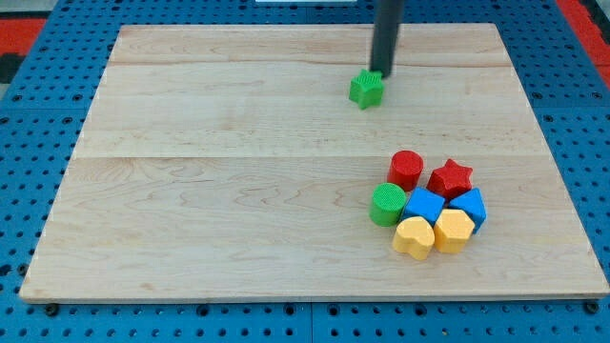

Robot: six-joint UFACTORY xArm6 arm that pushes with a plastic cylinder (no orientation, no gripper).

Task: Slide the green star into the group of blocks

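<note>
The green star (366,90) lies alone on the wooden board (238,191), toward the view's top, right of centre. My tip (382,72) stands right at the star's upper right edge, touching or nearly touching it. The group of blocks sits at the view's lower right, well below the star: a red cylinder (406,169), a red star (450,178), a green cylinder (387,204), a blue cube (424,206), a second blue block (470,206), a yellow heart (414,236) and a second yellow block (453,230). They are packed together, touching.
The board rests on a blue perforated surface (38,114). The board's right edge runs close to the group.
</note>
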